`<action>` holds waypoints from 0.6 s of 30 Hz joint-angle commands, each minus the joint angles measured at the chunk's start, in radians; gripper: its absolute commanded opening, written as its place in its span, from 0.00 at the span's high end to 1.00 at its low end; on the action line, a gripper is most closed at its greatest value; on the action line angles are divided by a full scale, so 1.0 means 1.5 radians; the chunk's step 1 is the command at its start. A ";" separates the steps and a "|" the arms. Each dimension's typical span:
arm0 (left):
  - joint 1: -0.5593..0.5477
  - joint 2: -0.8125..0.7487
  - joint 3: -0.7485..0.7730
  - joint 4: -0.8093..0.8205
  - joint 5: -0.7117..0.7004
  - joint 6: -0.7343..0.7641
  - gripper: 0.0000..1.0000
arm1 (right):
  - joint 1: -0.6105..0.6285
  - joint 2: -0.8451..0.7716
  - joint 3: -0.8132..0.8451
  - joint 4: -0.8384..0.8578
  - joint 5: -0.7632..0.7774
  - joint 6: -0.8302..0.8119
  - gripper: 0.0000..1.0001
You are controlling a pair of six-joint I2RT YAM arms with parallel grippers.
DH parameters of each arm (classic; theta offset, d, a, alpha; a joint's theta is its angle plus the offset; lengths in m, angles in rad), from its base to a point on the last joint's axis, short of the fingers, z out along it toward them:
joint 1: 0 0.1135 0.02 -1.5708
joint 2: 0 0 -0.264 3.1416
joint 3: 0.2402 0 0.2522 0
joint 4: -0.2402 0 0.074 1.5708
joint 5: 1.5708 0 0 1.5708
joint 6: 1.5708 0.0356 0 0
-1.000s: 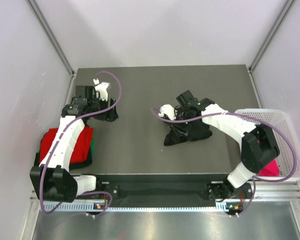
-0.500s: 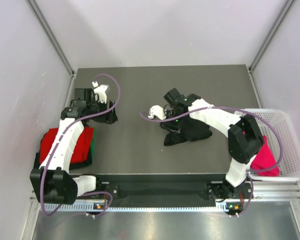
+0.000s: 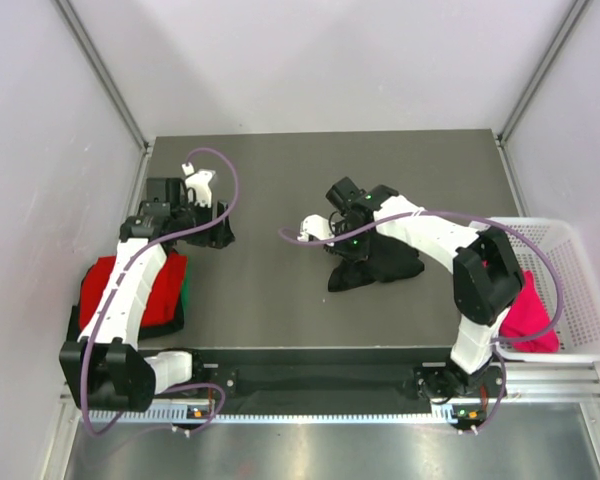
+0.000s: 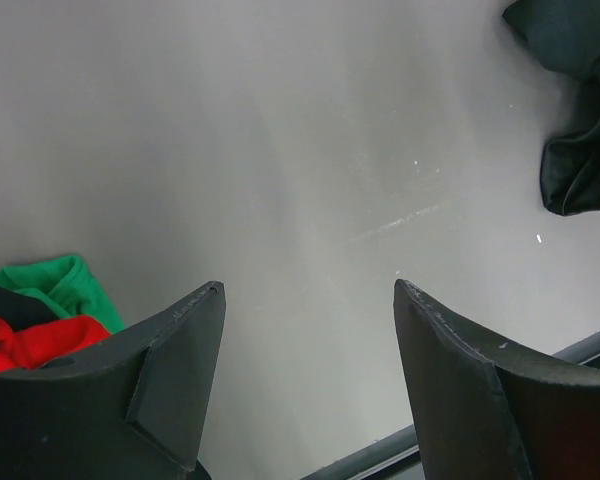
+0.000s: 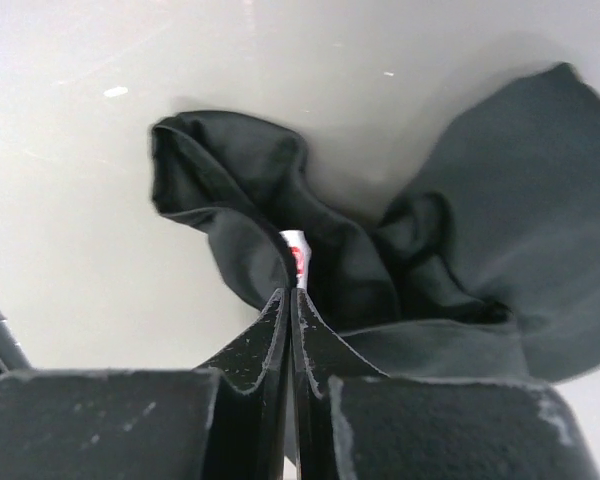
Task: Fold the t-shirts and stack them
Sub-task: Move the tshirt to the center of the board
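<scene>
Label (image 5: 294, 243) on black t-shirt (image 5: 460, 230), right wrist only

Right tool (image 3: 348, 246) on black t-shirt (image 3: 388, 266)

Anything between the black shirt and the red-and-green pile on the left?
Nothing lies on the table between the black t-shirt, pinched by the shut right gripper, and the stacked red t-shirt and green t-shirt. However, the left arm stretches over that pile, left gripper open beyond it.

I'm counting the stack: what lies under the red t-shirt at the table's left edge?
The edge of a green t-shirt shows beneath the red t-shirt. Black cloth shows there too; red cloth and the left arm cover the rest, hiding anything deeper.
</scene>
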 commanded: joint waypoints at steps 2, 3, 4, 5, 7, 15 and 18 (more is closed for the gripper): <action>0.008 -0.025 -0.004 0.022 0.016 0.006 0.27 | 0.011 -0.051 0.045 0.035 0.046 0.000 1.00; 0.008 -0.026 -0.003 0.022 0.017 0.006 0.27 | 0.012 -0.073 0.053 0.036 0.054 -0.002 1.00; 0.009 -0.027 -0.003 0.022 0.017 0.006 0.27 | 0.016 -0.085 0.064 0.036 0.066 -0.007 1.00; 0.009 -0.028 -0.004 0.021 0.018 0.006 0.27 | 0.017 -0.096 0.090 0.033 0.070 -0.010 1.00; 0.012 -0.030 -0.007 0.023 0.021 0.006 0.27 | 0.020 -0.133 0.119 0.038 0.075 -0.016 1.00; 0.017 -0.014 -0.006 0.027 0.065 0.006 0.26 | 0.004 -0.149 0.279 0.007 0.098 -0.049 1.00; 0.017 0.047 0.033 0.015 0.103 0.007 0.26 | -0.023 -0.146 0.308 -0.015 0.060 -0.042 1.00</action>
